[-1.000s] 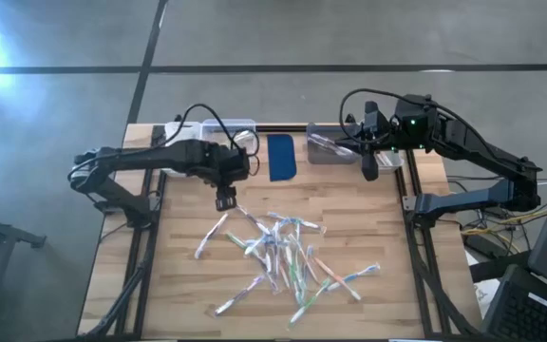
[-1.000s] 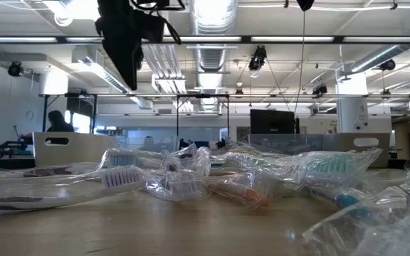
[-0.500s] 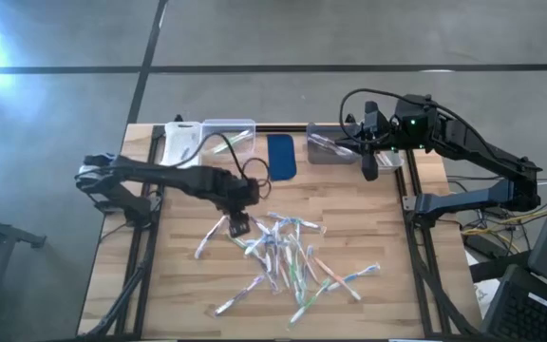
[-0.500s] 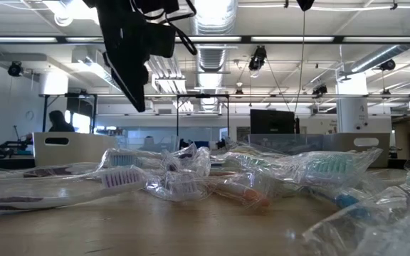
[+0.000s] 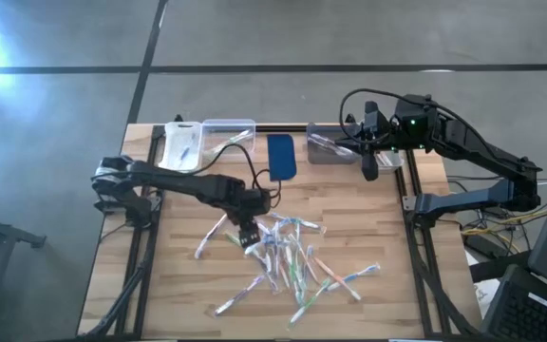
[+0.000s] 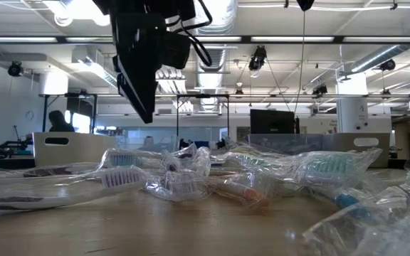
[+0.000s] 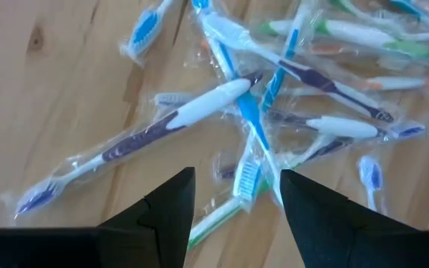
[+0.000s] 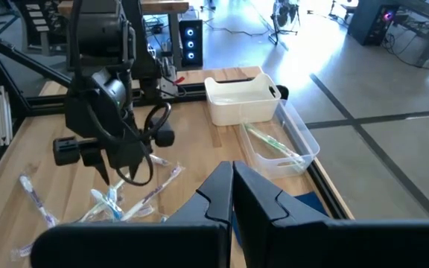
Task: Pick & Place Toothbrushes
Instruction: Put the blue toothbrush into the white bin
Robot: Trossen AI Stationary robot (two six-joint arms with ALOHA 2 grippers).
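Several toothbrushes in clear wrappers lie in a loose heap (image 5: 288, 255) on the wooden table's middle, some crossing over others. My left gripper (image 5: 245, 234) hangs open just above the heap's far left part and touches nothing. In the left wrist view its fingers (image 7: 237, 212) stand over a blue toothbrush (image 7: 250, 126), beside a white and purple one (image 7: 162, 128). In the low view it hangs (image 6: 145, 107) above the heap (image 6: 212, 178). My right gripper (image 5: 369, 171) waits shut, raised at the far right; its fingers (image 8: 233, 195) hold nothing.
Along the far edge stand a white bin (image 5: 181, 144), a clear bin (image 5: 228, 135), a dark blue pad (image 5: 281, 157) and a grey bin (image 5: 330, 148). A green toothbrush (image 8: 274, 143) lies in the clear bin. Bare wood lies left of the heap.
My left gripper has come from beside the far bins toward the table's near edge and right, sinking over the heap. It has rolled and tipped more steeply downward and has stayed open. The toothbrushes have not moved.
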